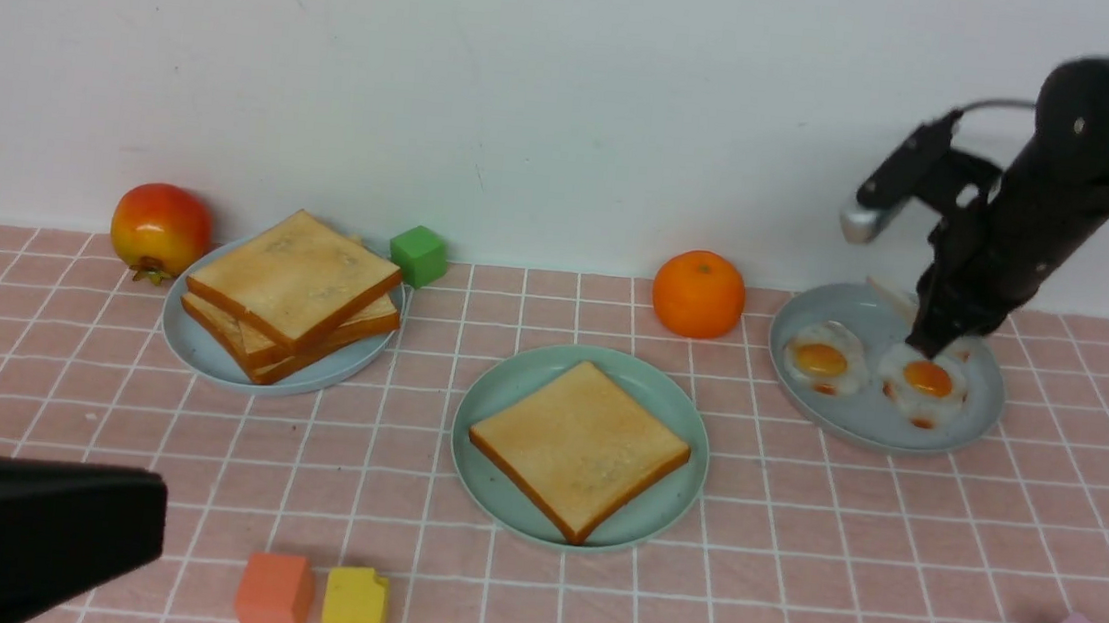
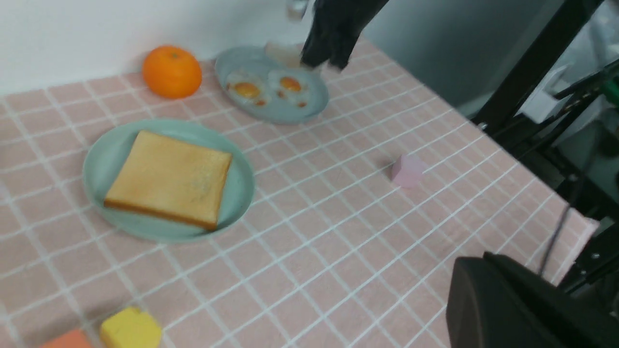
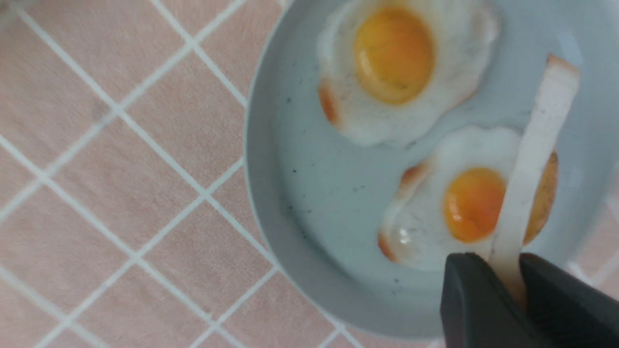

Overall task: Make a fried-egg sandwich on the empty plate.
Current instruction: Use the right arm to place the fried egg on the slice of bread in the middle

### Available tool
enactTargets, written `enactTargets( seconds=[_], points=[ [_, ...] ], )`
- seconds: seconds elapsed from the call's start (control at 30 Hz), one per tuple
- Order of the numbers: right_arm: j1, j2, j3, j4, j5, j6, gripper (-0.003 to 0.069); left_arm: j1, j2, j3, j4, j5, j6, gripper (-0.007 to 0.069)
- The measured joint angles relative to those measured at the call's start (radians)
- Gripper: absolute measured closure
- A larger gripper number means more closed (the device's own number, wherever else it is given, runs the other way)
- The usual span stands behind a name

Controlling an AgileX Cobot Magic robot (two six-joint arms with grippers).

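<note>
Right gripper [image 1: 928, 339] hangs over the grey-blue plate [image 1: 856, 420] near the far right corner of the tabletop, its fingers clamped on the rim of a fried egg [image 3: 537, 159]. The left gripper [image 1: 124, 525] shows as a dark bulk by the near left corner, and its fingers are together. A mint-green plate [image 1: 508, 388] sits mid-table, somewhat nearer the near edge, with one toast slice [image 1: 580, 446] flat on it. The sandwich so far is only this base. The slice lies diamond-wise, one corner toward the near edge, and being square it has no long axis. The held egg shows edge-on in the right wrist view, as a thin white strip with browned ends. Its long axis runs straight out from the fingertips, and its faces are turned sideways rather than down. It crosses above one of the two eggs [image 1: 925, 384] left on the plate. The pinch looks narrow, so the egg could slip or swing during the carry. If it is let go on edge, it may land folded or hang off the toast.
</note>
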State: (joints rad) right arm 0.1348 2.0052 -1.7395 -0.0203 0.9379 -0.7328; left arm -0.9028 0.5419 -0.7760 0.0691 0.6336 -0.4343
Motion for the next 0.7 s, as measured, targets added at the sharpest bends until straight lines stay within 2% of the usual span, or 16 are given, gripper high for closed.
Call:
enactTargets(
  seconds=[0.13,0.27,0.3,0.33,0.5,0.7],
  points=[
    [0.079,-0.098,0.001,-0.005,0.061,0.116,0.0553,0.0,0.037,0.0,0.124,0.07,-0.15,0.0638],
    [0.212,-0.172,0.058,-0.01,0.097,0.233,0.0553,0.0,0.075,0.0,0.237,0.116,-0.215,0.0638],
    [0.22,-0.175,0.063,-0.01,0.099,0.238,0.0553,0.0,0.075,0.0,0.237,0.118,-0.215,0.0638],
    [0.299,-0.191,0.109,-0.022,0.101,0.27,0.0553,0.0,0.085,0.0,0.259,0.125,-0.219,0.0638],
    [0.485,-0.201,0.232,-0.077,0.037,0.378,0.0553,0.0,0.087,0.0,0.275,0.126,-0.197,0.0638],
    [0.583,-0.159,0.267,-0.133,-0.11,0.454,0.0553,0.0,0.087,0.0,0.276,0.127,-0.185,0.0638]
  ],
)
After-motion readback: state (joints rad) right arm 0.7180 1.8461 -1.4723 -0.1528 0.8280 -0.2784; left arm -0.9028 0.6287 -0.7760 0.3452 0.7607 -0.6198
